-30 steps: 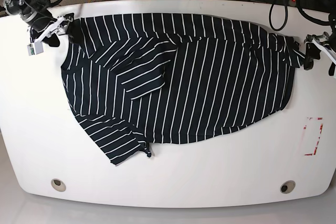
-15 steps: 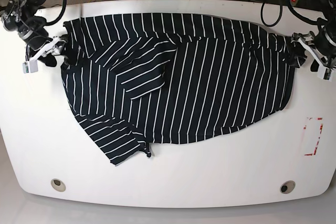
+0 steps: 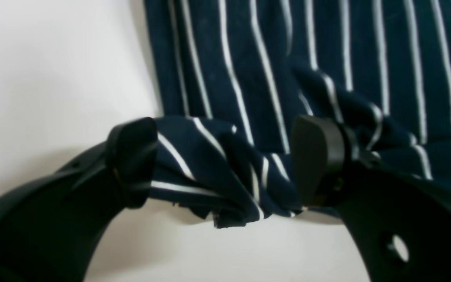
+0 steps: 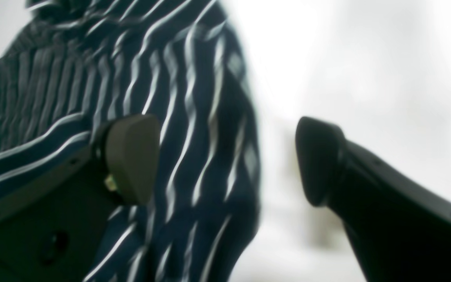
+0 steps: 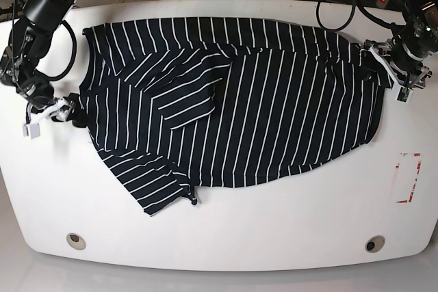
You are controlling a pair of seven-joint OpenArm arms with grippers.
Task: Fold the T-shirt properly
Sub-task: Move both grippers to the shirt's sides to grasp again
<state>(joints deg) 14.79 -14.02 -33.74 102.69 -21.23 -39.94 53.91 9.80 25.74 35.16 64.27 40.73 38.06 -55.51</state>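
The T-shirt (image 5: 233,111) is spread across the middle of the table (image 5: 274,223), nearer the far edge. A sleeve is folded onto its body. The left gripper (image 5: 390,73) is placed at its right edge, the right gripper (image 5: 51,111) at its left edge.

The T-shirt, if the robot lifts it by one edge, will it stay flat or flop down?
The T-shirt would probably flop: it lies creased on the table, and its edge bunches softly between the left gripper fingers. It looks light and unlikely to roll.
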